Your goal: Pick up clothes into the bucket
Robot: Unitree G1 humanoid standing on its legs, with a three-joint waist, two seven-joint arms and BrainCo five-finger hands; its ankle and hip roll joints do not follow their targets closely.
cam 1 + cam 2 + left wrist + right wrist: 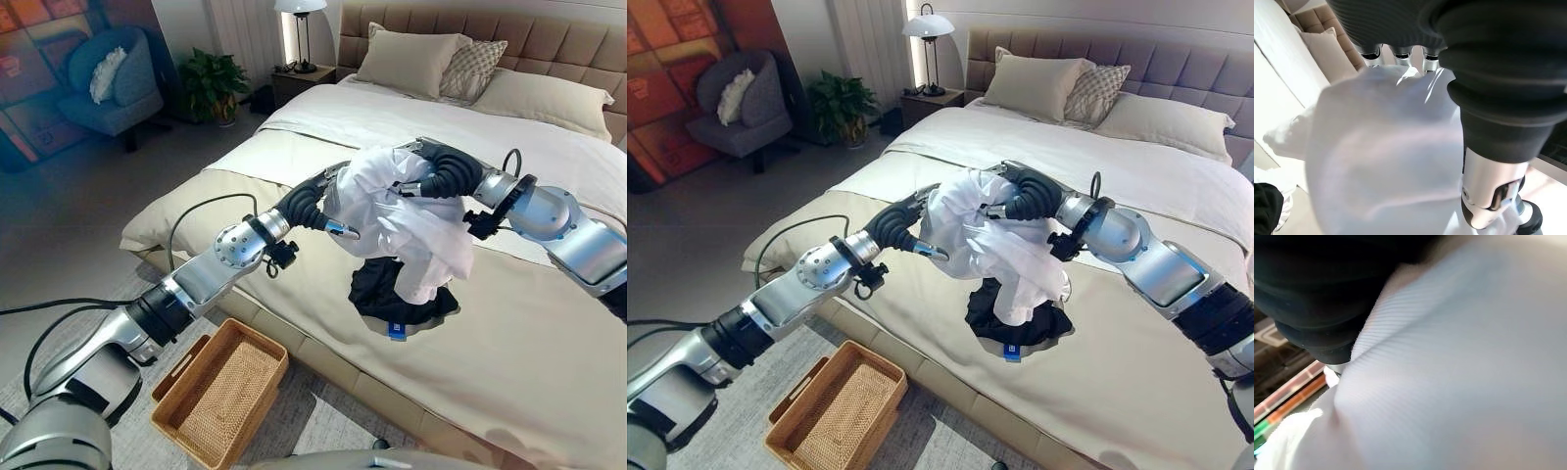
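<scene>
A white garment (402, 225) hangs bunched above the bed (529, 352), held up by my right hand, with my left hand still open around it. My left hand (338, 230) comes in from the left. Its fingers (1396, 55) run into the cloth and its thumb (1484, 196) presses against it. My right hand (441, 171) reaches in from the right, with the white garment (1459, 372) draped over it. A black garment (377, 294) lies crumpled on the bed right under the white one. A wicker basket (260, 340) stands on the floor beside the bed, below my left forearm.
Pillows (411, 59) lie at the head of the bed. A nightstand with a lamp (299, 73), a potted plant (211, 83) and a blue armchair (113, 83) stand at the back left. A grey rug (323, 416) lies under the basket.
</scene>
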